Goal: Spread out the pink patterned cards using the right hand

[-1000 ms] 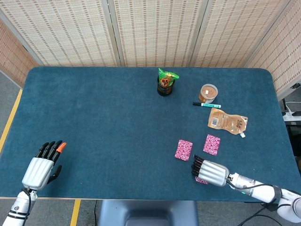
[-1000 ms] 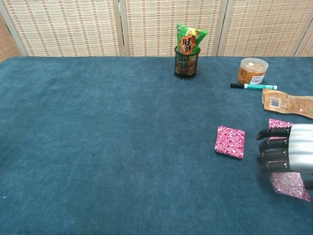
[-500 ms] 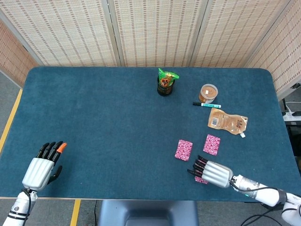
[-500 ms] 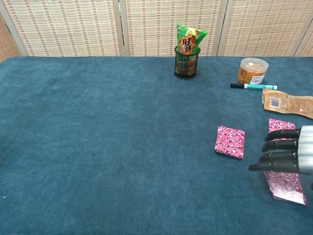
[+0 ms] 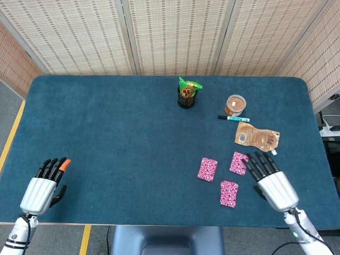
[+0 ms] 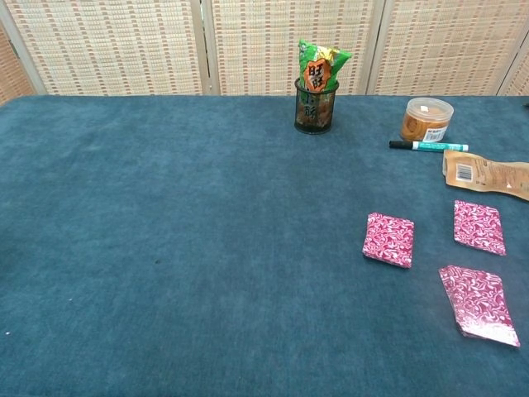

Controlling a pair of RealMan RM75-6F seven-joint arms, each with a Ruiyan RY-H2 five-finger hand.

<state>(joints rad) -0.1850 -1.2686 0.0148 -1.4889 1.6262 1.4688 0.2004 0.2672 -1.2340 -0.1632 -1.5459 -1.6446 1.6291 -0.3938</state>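
From the head view, three pink patterned cards [image 5: 229,193] lying apart on the blue felt table [image 5: 117,138], right hand [image 5: 272,180] empty beside them, fingers [image 5: 258,164] splayed; from the chest view, no hand, spreading seemingly done, withdrawal next.

blue table [image 5: 117,138]; three pink cards [image 6: 388,240]; pouch [image 5: 257,137]

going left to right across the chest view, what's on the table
cup holding a snack bag → left pink card pile → orange tub and green marker → near pink card pile → far pink card pile → brown pouch
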